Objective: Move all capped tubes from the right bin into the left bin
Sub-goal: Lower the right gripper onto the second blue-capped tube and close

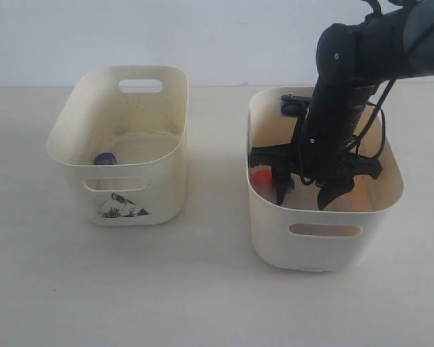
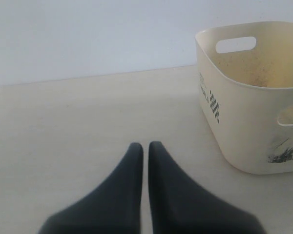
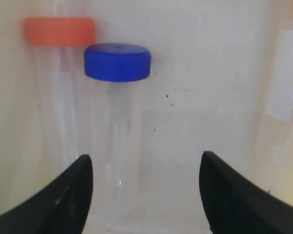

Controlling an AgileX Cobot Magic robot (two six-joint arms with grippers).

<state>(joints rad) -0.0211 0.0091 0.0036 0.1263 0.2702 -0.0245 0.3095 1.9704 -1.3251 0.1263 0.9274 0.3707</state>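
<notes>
1. two bins stand on the table: the left bin with the black smudged mark, and the plain right bin, well apart.
2. i count four capped tubes: one dark blue cap shows in the left bin, and two tubes lie side by side on the right bin's floor, an orange-capped tube and a blue-capped tube, with a third tube at the right side.
3. the right gripper is down inside the right bin, jaws wide apart and holding nothing.
4. the blue-capped tube lies inside the gap, close to one finger, cap away from the gripper; the orange-capped tube lies just outside that finger.
5. the left gripper is well above bare table near the left bin, jaws together on nothing.
</notes>
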